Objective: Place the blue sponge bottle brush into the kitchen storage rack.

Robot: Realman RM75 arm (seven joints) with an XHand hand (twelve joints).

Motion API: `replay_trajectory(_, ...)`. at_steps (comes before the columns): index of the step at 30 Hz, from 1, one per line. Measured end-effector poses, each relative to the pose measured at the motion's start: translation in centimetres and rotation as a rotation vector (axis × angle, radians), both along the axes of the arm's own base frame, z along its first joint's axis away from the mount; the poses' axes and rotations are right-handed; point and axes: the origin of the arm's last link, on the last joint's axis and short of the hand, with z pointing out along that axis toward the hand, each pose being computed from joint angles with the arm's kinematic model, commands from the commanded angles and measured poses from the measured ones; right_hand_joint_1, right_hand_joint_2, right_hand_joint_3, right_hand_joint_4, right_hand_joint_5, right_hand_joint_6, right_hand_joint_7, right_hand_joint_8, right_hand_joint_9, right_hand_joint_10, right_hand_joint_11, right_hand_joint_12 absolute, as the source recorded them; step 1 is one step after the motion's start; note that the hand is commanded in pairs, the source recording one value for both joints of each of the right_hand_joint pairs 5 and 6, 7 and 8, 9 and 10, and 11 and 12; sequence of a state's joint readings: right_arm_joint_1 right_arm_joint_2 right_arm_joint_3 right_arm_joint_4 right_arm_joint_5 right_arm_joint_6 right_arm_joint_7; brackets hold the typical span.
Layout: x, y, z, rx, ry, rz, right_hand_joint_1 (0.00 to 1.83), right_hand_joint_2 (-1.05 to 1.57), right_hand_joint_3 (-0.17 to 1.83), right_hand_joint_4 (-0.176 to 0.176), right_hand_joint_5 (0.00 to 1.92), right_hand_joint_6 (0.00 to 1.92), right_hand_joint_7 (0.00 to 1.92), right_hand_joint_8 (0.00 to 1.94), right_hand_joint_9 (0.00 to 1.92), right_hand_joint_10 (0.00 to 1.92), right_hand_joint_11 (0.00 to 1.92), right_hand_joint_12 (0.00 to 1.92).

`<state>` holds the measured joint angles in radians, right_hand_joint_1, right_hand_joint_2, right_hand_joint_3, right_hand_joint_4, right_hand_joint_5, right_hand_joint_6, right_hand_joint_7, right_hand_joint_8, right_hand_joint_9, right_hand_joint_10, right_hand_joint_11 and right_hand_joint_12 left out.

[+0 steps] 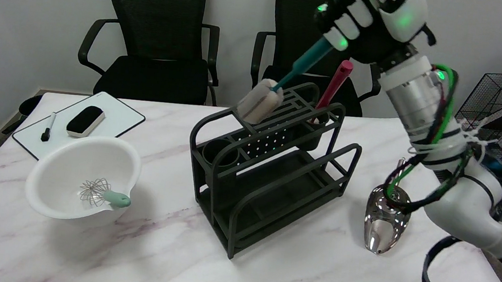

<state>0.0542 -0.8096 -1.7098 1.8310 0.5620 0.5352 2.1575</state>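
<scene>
My right hand (364, 20) is high at the upper right and grips the teal-blue handle of the bottle brush (302, 67). The brush slants down to the left. Its pale sponge head (260, 102) hangs over the top shelf of the dark grey storage rack (270, 175), near the shelf's back left part; I cannot tell whether it touches. The rack stands in the middle of the marble table and has round cup holders at its left and right ends.
A red-handled tool (335, 84) stands in the rack's right cup. A white bowl (83, 182) with a small whisk (103, 193) sits at the left. Behind it lies a whiteboard (114, 121) with an eraser and a marker. A shiny metal scoop (384, 220) lies right of the rack.
</scene>
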Motion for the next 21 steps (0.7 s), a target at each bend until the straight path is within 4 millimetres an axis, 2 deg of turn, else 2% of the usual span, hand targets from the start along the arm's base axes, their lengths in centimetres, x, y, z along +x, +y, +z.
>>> replay_trajectory(12,0.8,-2.9,-5.1,0.125,0.017,-0.08,0.98,1.57,0.68,0.0,1.92,1.92,1.92,1.92,1.92,1.92,1.92,1.92)
replay_trajectory(21,0.3,-4.6,-7.2,0.155,0.064,-0.12,0.98,1.57,0.54,0.0,1.92,1.92,1.92,1.92,1.92,1.92,1.92,1.92)
